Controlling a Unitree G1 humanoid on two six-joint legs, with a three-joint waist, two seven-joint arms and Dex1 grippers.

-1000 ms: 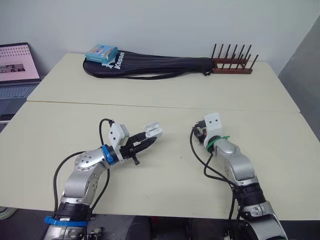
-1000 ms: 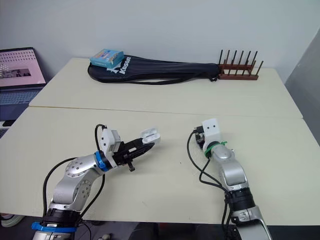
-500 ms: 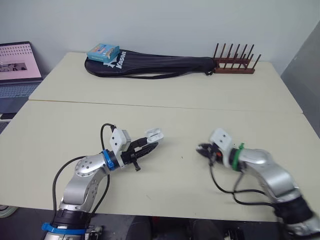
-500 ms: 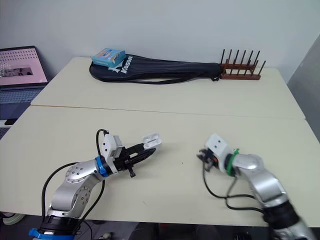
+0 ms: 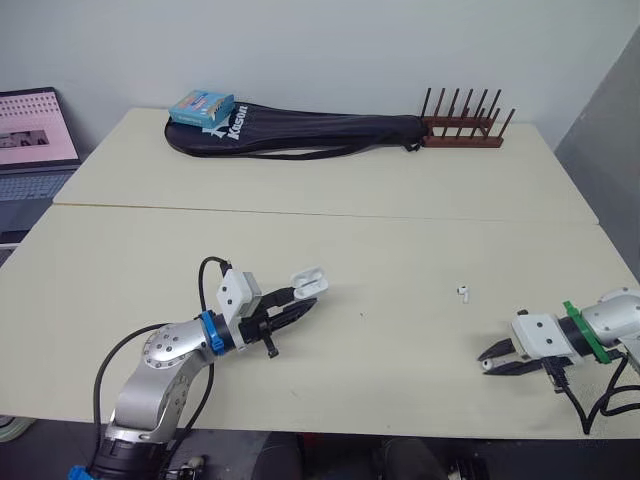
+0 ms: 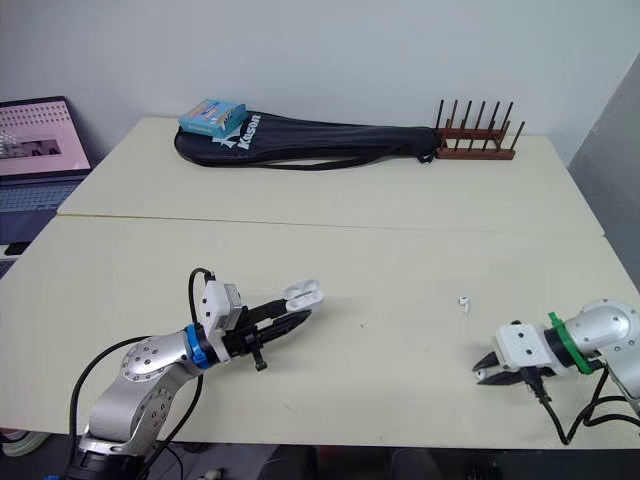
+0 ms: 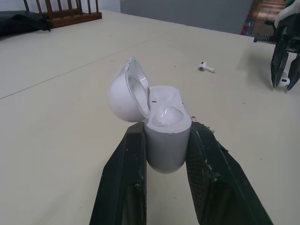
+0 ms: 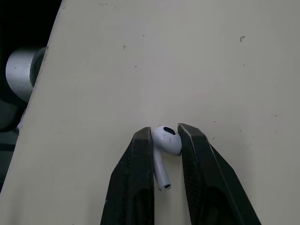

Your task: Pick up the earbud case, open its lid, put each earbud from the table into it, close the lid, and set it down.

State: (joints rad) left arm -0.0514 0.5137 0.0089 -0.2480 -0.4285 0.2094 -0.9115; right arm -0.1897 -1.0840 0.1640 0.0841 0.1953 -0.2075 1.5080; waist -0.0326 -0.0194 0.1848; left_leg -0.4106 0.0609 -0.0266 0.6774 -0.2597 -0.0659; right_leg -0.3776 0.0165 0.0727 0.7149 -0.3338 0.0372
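Observation:
The white earbud case point(image 5: 310, 282) stands upright with its lid hinged open, and my left gripper point(image 5: 298, 298) is shut on its lower body a little above the near-left part of the table. The left wrist view shows the case point(image 7: 166, 136) with its two wells; I cannot tell what is in them. My right gripper point(image 5: 486, 361) is low over the table near the front right edge, shut on one white earbud point(image 8: 167, 139). A second earbud point(image 5: 463, 292) lies on the table between the two grippers, nearer the right one.
A black racket bag point(image 5: 300, 132) with a blue box point(image 5: 203, 106) on it lies along the far table. A wooden peg rack point(image 5: 463, 135) stands at its right end. A laptop point(image 5: 35, 130) sits off the far left. The table point(image 5: 360, 400) front edge is close to my right gripper.
My right arm has swung from the table's middle out to the front right. An earbud now shows on the table where it had been. The left gripper kept hold of the open case.

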